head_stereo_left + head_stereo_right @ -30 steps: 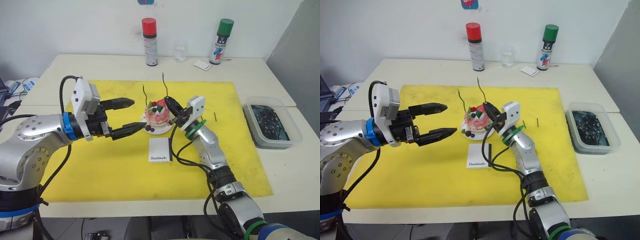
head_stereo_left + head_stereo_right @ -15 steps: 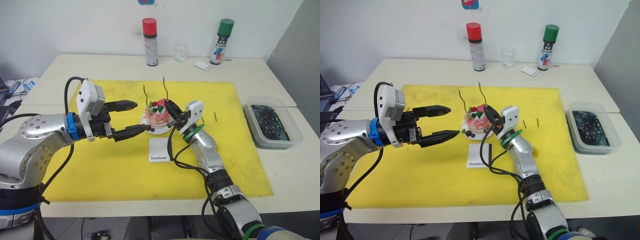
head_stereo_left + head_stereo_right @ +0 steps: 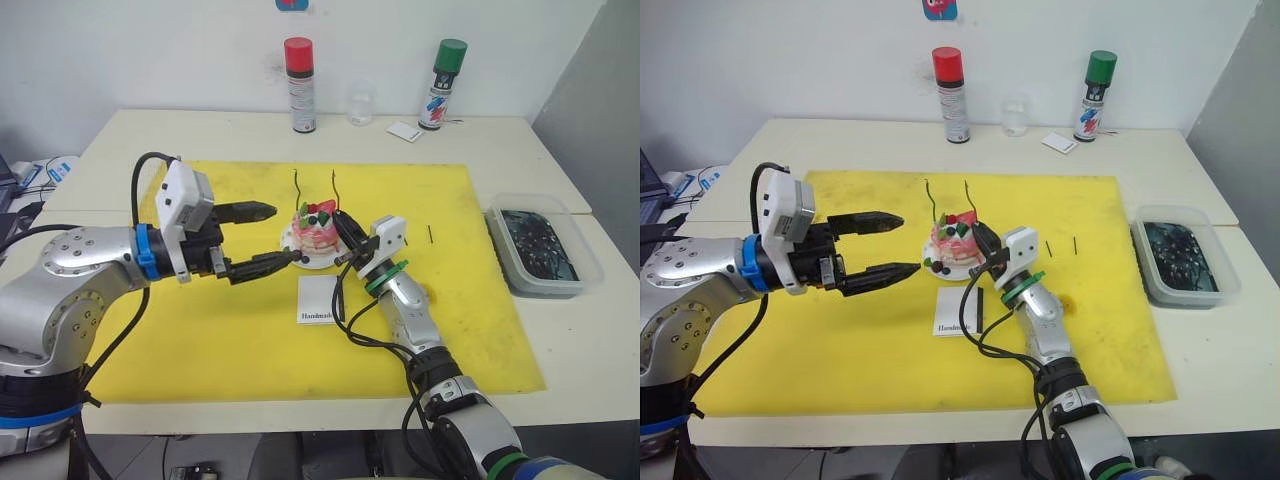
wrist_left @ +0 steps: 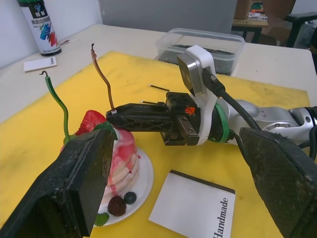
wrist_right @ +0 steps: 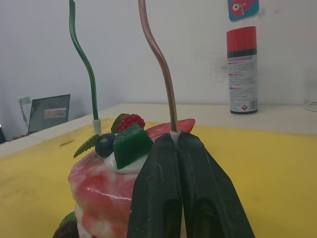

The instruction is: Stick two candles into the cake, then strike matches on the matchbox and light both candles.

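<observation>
Down comes the right gripper (image 3: 345,233) since a second ago, lowering the brown candle (image 4: 102,78) until its base meets the cake (image 3: 952,240) top, fingers pinched shut on the foot of it. Green candle (image 5: 85,62) already stands planted alongside. Left gripper (image 3: 897,243) hangs wide open just beside the plate (image 3: 322,262), holding nothing. Danger now: release too early or drag sideways and that thin stick tips over, perhaps knocking its neighbour. Matchbox (image 3: 958,312) lies near the cake, reading "Handmade"; two matches (image 3: 1060,246) wait on the yellow mat (image 3: 220,340).
</observation>
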Robot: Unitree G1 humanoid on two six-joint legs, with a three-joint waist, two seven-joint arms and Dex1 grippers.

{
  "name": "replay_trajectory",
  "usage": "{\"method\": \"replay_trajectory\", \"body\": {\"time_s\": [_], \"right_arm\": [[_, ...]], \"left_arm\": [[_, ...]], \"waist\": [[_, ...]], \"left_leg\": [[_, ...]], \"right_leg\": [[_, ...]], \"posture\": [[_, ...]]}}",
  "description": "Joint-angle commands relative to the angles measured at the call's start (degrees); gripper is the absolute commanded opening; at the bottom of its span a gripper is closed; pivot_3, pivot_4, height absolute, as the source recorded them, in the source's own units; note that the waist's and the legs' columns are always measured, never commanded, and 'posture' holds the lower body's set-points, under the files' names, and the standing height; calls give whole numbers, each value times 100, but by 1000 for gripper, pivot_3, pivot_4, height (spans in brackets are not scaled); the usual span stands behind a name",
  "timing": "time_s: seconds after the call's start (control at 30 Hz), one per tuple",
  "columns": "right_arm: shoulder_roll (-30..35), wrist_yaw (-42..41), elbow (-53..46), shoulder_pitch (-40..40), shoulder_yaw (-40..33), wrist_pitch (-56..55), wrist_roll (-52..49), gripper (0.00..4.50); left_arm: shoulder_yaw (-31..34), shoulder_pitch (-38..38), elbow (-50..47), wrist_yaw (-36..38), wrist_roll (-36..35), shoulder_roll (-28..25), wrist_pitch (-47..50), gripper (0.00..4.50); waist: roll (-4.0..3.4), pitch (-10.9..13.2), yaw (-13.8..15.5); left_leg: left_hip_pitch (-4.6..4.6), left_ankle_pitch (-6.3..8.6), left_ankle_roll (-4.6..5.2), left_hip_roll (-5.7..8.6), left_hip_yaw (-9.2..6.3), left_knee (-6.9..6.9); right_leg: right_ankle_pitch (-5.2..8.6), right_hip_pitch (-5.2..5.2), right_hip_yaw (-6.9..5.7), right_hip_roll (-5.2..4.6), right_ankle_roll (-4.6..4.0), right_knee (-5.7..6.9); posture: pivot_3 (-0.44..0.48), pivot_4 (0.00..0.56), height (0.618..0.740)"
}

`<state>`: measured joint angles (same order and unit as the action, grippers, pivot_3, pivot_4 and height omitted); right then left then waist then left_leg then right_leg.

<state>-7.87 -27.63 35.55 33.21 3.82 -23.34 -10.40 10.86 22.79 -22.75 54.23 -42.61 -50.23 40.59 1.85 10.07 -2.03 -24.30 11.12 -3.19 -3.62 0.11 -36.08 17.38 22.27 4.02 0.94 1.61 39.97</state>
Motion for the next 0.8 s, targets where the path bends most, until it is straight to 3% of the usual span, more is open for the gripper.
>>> {"method": "replay_trajectory", "body": {"time_s": [0.03, 0.13, 0.3, 0.53, 0.7, 0.8], "right_arm": [[-237, 6, -294, 152, 4, 116, -160, 13], [-237, 190, -604, 219, -66, 244, -235, 693], [-137, 256, -1380, 116, -17, 705, -430, 2456], [415, 29, -3225, -432, 171, 1955, -745, 2456], [1823, -504, -4836, -1301, 338, 3430, -888, 2456], [2592, -786, -5365, -1579, 470, 4010, -799, 2456]], "left_arm": [[52, -17, -184, -4, 83, -15, -192, 4500], [19, -41, -189, -18, 132, 15, -252, 4500], [-49, -81, -209, -30, 231, 45, -313, 4500], [59, -247, -4, -17, 297, -40, -200, 4500], [156, -1083, 386, 408, 272, -811, 538, 4500], [161, -1294, 575, 607, -159, -1078, 1324, 4500]], "waist": [[-1, 1, 0], [-1, 1, 0], [-2, 2, 1], [-3, 2, 17], [-4, 4, 10], [-4, 8, 12]], "left_leg": [[0, 0, 0, 0, 0, 0], [-1, 0, 0, 0, 1, 1], [-4, 0, 0, 0, 1, 3], [-6, 0, 0, 1, 0, 5], [-5, 1, 1, 1, 4, 10], [-5, 1, 1, -4, 2, 12]], "right_leg": [[0, 0, 0, 0, 0, 0], [1, 1, 1, 0, -1, -1], [1, 4, 1, -1, -2, -1], [5, 4, 0, -2, -6, -3], [11, 6, 2, -5, -14, -3], [21, 11, -4, -4, -29, -1]], "posture": [[0, 150, 740], [0, 150, 740], [0, 150, 740], [0, 150, 740], [0, 150, 740], [0, 150, 740]]}}
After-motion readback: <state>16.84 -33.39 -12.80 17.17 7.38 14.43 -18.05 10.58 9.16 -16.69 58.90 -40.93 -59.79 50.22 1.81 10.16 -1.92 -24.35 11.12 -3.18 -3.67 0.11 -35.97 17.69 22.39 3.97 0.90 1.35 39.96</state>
